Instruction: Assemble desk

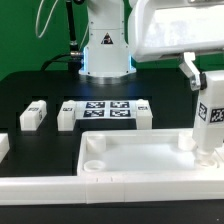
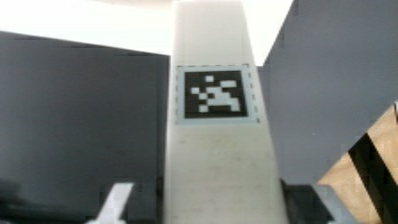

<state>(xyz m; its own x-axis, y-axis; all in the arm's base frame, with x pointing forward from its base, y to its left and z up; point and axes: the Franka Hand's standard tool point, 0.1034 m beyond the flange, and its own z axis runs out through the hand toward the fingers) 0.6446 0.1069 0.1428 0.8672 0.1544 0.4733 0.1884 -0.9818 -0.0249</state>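
Desk assembly is judged to be at the leg-fitting step. The tabletop lies rim-up at the near side, and one leg is held upright over its near right corner, clamped between the jaws of the gripper. Whether the leg is already seated cannot be told. Next, it would need to be pressed squarely into that corner before release. Spare legs lie beside the marker board.
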